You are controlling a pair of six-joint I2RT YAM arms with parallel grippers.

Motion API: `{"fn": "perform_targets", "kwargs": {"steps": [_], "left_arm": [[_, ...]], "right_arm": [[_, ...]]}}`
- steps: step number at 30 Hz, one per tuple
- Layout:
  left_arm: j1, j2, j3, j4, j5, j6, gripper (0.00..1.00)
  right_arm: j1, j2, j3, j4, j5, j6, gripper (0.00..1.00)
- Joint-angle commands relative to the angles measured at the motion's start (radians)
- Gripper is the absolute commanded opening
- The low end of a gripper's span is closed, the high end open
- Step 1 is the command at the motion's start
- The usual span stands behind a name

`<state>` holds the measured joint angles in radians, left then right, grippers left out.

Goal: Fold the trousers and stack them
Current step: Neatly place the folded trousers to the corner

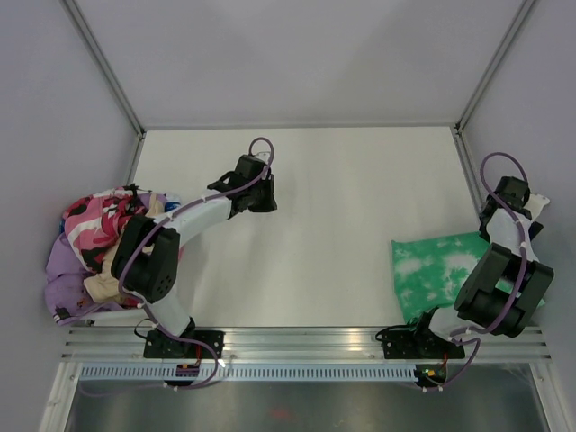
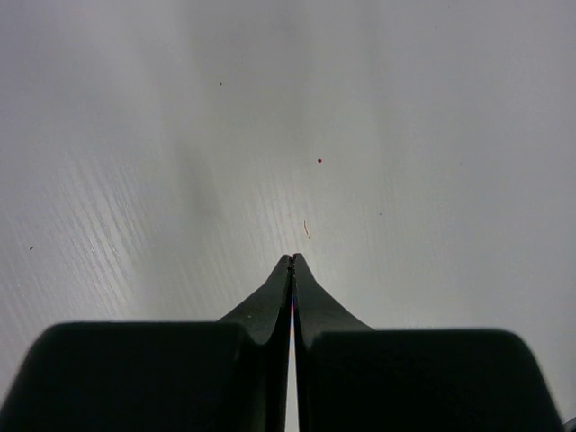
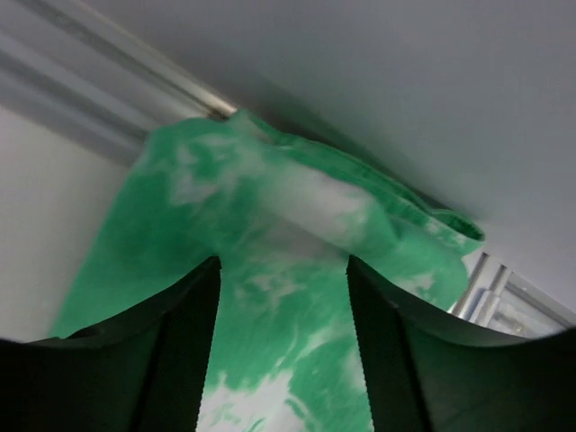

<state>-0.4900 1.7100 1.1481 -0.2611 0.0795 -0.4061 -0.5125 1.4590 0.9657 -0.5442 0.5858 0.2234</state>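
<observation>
At the table's (image 1: 342, 180) right near edge, the trousers (image 1: 432, 270) lie folded just below the right gripper (image 3: 282, 265), jaws apart, nothing clamped. The left gripper (image 2: 292, 263), jaws together, hangs over mid-table, well apart from them; the right arm is nearer

Left gripper (image 2: 292, 263) pinched closed; right gripper (image 3: 283, 263) jaws spread apart.

Clothes pile (image 1: 90, 247): heaped at the left edge of the table (image 1: 342, 207), pink-and-black print on top, purple spilling over.
Table: white, a few tiny specks.
Metal rail (image 1: 306, 342): along the table's near edge.
</observation>
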Motion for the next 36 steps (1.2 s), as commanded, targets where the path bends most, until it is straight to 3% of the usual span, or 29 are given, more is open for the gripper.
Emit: {"fn": "perform_targets", "kwargs": {"steps": [1,4,5,11,14,19,20,22,24,25,26,27,28,29,34,36], "left_arm": [[0.005,0.007,0.045,-0.013,-0.014,0.006,0.02],[0.005,0.025,0.061,-0.026,0.002,-0.002,0.02],[0.005,0.028,0.062,-0.026,0.002,-0.007,0.02],[0.005,0.054,0.099,-0.055,-0.009,-0.004,0.02],[0.005,0.076,0.134,-0.079,-0.011,-0.002,0.02],[0.005,0.091,0.17,-0.095,-0.012,0.003,0.02],[0.005,0.092,0.176,-0.102,-0.004,0.01,0.03],[0.005,0.094,0.197,-0.115,0.006,0.021,0.04],[0.005,0.088,0.217,-0.124,0.008,0.036,0.06],[0.005,0.08,0.223,-0.127,0.009,0.042,0.07],[0.005,0.074,0.228,-0.127,0.012,0.052,0.08],[0.005,0.057,0.239,-0.125,0.019,0.056,0.11],[0.005,0.05,0.246,-0.125,0.026,0.062,0.13],[0.005,0.04,0.254,-0.122,0.043,0.076,0.16],[0.007,-0.007,0.373,-0.177,0.066,0.116,0.46],[0.007,-0.016,0.473,-0.219,0.043,0.141,0.66]], "right_arm": [[-0.056,-0.011,-0.027,0.085,0.077,-0.035,0.63],[-0.087,-0.008,-0.079,0.124,0.109,-0.029,0.53],[-0.096,-0.009,-0.094,0.134,0.109,-0.026,0.42],[-0.169,0.027,-0.173,0.198,0.071,-0.01,0.1],[-0.179,0.058,-0.156,0.181,0.075,0.001,0.08],[-0.213,0.156,-0.104,0.135,-0.02,0.017,0.28],[-0.213,0.167,-0.091,0.119,-0.039,0.019,0.29],[-0.213,0.163,-0.075,0.09,-0.102,0.019,0.29],[-0.212,0.124,-0.077,0.079,-0.173,0.024,0.4],[-0.201,0.057,-0.087,0.079,-0.193,0.019,0.46],[-0.189,0.02,-0.09,0.082,-0.216,0.016,0.65],[-0.173,-0.023,-0.093,0.084,-0.256,0.01,0.71],[-0.122,-0.093,-0.093,0.081,-0.268,0.011,0.88],[-0.086,-0.123,-0.09,0.081,-0.289,0.013,0.94],[0.098,-0.34,-0.035,0.213,-0.55,-0.012,0.98],[0.114,-0.38,0.001,0.303,-0.678,-0.029,0.98]]}}
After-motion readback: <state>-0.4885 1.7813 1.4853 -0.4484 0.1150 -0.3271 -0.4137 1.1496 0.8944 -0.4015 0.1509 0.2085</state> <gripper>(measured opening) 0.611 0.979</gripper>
